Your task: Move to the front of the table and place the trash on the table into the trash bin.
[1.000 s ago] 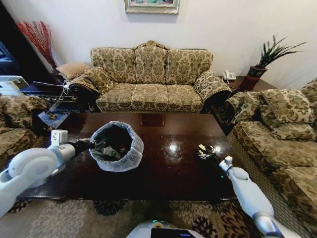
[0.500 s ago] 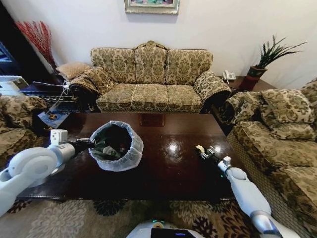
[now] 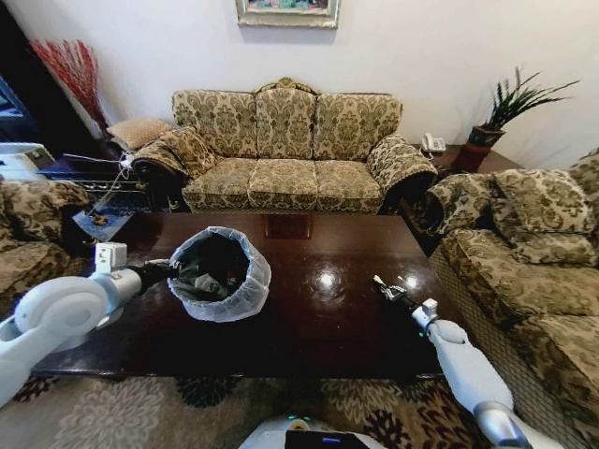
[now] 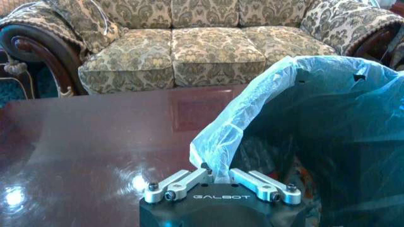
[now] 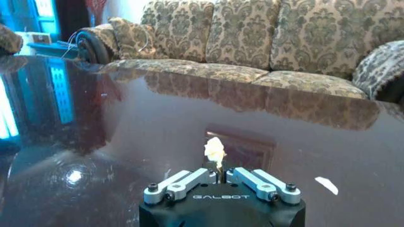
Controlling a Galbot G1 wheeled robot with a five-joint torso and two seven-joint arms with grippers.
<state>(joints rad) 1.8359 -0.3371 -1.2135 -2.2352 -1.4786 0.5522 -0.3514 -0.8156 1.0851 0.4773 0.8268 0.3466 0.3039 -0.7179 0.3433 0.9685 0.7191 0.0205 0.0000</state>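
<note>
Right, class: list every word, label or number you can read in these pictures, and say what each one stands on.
"GALBOT": on the black body of the left gripper.
"GALBOT": on the black body of the right gripper.
Nothing else is readable.

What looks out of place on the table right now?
The trash bin sits on the table rather than the floor, standing upright, with the left hand pinching its bag rim. A small white scrap lies loose on the wood near the right hand.
</note>
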